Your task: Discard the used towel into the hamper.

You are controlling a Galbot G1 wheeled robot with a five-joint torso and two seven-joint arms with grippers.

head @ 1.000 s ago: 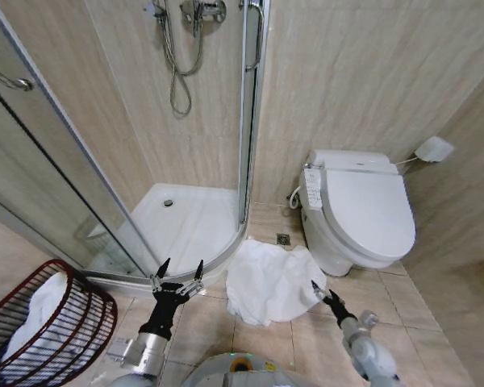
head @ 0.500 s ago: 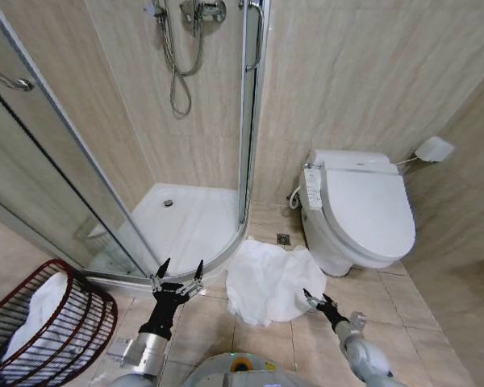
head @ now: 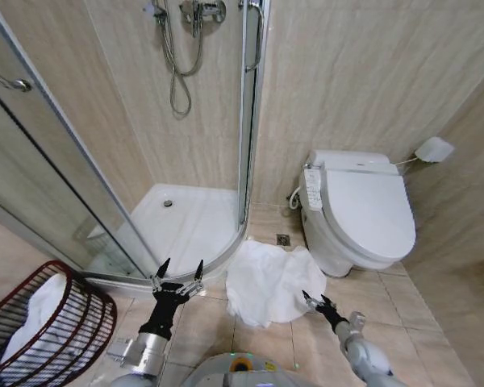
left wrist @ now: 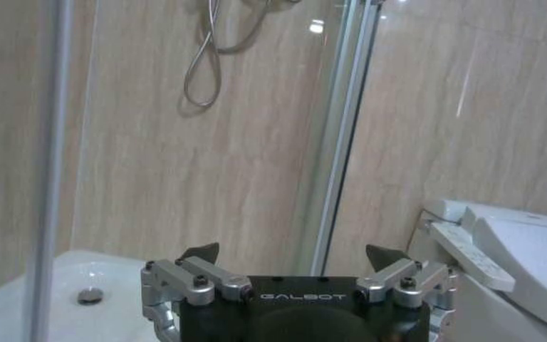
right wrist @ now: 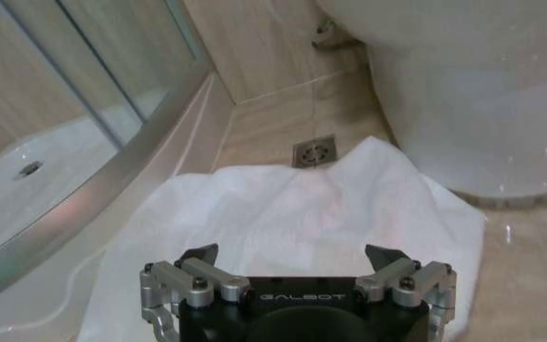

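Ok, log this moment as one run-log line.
right claw: open, at towel edge | left claw: open, idle by shower base | towel: on floor | hamper: left, holds white cloth

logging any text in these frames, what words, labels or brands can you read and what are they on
"GALBOT" on the body of the left gripper, in the left wrist view.
"GALBOT" on the body of the right gripper, in the right wrist view, over the towel.
The control panel on the side of the toilet has markings too small to read.
No other text is readable.
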